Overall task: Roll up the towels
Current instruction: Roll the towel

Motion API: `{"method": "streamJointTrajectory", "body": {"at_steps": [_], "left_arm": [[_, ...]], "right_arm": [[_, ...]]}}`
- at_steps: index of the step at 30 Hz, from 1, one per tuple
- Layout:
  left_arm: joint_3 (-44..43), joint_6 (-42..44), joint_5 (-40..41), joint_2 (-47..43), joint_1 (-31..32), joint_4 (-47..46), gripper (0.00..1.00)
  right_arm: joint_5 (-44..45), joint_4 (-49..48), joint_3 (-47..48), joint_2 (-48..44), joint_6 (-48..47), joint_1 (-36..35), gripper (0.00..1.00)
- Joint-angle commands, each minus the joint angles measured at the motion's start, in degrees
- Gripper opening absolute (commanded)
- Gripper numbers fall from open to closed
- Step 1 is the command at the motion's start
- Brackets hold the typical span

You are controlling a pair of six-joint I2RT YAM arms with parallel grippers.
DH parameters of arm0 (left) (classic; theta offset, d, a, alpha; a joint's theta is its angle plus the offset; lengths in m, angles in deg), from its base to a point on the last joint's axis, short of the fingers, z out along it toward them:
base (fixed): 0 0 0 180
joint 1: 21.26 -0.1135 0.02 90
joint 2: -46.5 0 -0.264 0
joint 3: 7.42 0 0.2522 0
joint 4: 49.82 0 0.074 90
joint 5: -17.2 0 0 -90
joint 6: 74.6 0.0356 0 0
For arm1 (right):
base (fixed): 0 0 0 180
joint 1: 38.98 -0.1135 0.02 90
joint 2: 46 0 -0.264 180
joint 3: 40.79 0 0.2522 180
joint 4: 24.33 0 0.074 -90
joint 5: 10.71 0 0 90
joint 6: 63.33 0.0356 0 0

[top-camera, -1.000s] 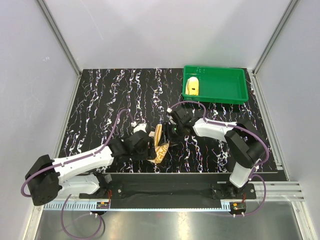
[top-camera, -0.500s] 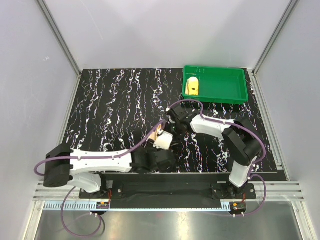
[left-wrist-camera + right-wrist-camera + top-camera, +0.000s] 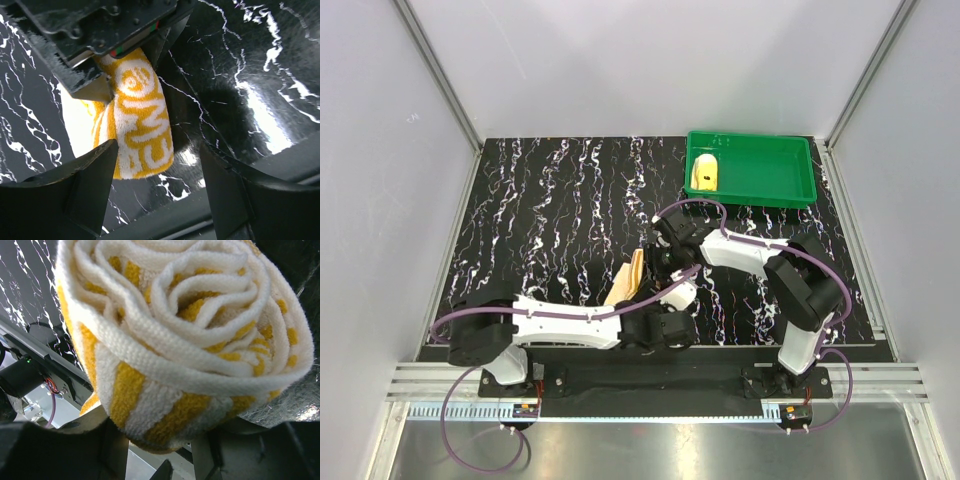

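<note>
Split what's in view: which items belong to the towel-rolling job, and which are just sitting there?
Job:
- striped towel, rolled up
- yellow towel

Just lying about:
- green tray, with the yellow towel inside it
- black marbled table

The overhead view is lit evenly and brightly from above, and only soft shadows are cast under the arms. In the left wrist view, white glare is thrown off the glossy table (image 3: 280, 65), and a dark shadow is cast beside the striped towel (image 3: 142, 125). The nearest foreground of both wrist views is left dark and blurred.
</note>
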Motion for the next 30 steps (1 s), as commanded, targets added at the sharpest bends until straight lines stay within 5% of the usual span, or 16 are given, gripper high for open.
{"method": "streamJointTrajectory", "body": {"at_steps": [1, 30], "left_arm": [[-1.87, 2.00, 4.42, 2.05, 0.02, -1.95, 0.73], [3.49, -11.98, 5.92, 9.52, -6.30, 8.77, 0.79]], "right_arm": [[6.22, 6.42, -1.96, 3.35, -3.07, -1.07, 0.50], [5.17, 6.85, -0.91, 5.46, -4.39, -1.07, 0.50]]}}
